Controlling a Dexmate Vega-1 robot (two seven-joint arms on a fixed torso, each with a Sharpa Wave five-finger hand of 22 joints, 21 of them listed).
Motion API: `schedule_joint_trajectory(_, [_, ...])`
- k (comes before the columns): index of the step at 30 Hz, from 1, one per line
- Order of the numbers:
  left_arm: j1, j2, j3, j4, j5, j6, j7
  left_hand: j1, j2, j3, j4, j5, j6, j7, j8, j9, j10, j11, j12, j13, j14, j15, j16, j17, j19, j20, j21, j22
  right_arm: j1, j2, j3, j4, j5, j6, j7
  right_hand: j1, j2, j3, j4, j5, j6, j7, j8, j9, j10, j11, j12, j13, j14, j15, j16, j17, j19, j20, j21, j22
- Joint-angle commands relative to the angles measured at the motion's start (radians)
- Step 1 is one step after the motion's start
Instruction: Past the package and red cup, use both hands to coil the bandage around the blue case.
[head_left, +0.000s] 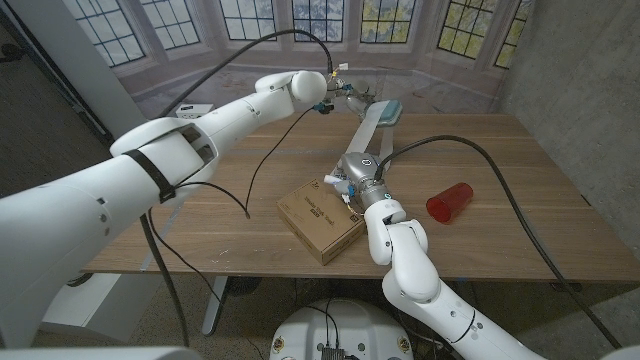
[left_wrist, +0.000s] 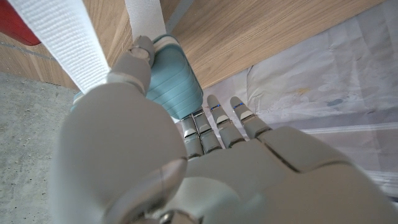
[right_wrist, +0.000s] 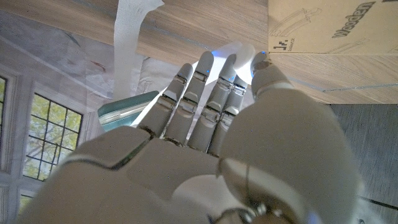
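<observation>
Head view is showing your left arm reaching from the near left corner across the worktop (head_left: 200, 215) to its far edge, where your left hand (head_left: 338, 88) is gripping the blue case (head_left: 385, 111). Left wrist view is showing that hand (left_wrist: 180, 155) with its thumb lying against the side of the blue case (left_wrist: 176, 84) and its fingers (left_wrist: 224, 121) reaching under it, while two white runs of bandage (left_wrist: 62, 37) are passing beside it.

Moving right, the bandage (head_left: 362, 135) is stretching as a pale strip from the case toward you, down to your right hand (head_left: 358, 177), which is sitting mid-worktop just beyond the brown package (head_left: 320, 218). You are pinching the strip there, judging by the right wrist view, where your fingers (right_wrist: 205, 93) are curling over something white; how firmly they are closing on it you cannot tell. That view is also catching the bandage (right_wrist: 129, 37), the case (right_wrist: 124, 111) and the package (right_wrist: 323, 28).

Further right, the red cup (head_left: 450, 200) is lying on its side, apart from both hands.
</observation>
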Motion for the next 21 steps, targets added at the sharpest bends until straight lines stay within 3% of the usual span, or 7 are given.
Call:
schedule_joint_trajectory(1, [0.001, 0.037, -0.009, -0.052, 0.009, 0.011, -0.033, -0.091, 0.103, 0.034, 0.026, 0.003, 0.019, 0.012, 0.291, 0.005, 0.041, -0.029, 0.011, 0.228, 0.006, 0.002, -0.001, -0.001, -0.001, -0.001, 0.004, 0.004, 0.049, -0.005, -0.032, 0.047, 0.022, -0.043, 0.003, -0.001, 0.007, -0.002, 0.0, 0.004, 0.003, 0.0, 0.002, 0.001, 0.0, -0.001, 0.003, 0.004, 0.011, -0.099, 0.0, 0.006, 0.002, -0.004, 0.0, 0.002])
schedule_joint_trajectory(21, [0.018, 0.103, -0.033, -0.174, 0.034, 0.068, -0.096, -0.096, 0.102, 0.035, 0.026, 0.003, 0.019, 0.011, 0.291, 0.004, 0.041, -0.028, 0.012, 0.227, 0.007, 0.001, -0.001, -0.002, -0.001, -0.001, 0.004, 0.004, 0.133, -0.033, -0.059, 0.127, 0.079, -0.082, -0.018, -0.001, 0.008, -0.002, 0.0, 0.004, 0.004, 0.0, 0.001, 0.002, -0.001, -0.002, 0.002, 0.004, 0.008, -0.099, -0.004, 0.007, 0.003, -0.004, 0.0, 0.002])
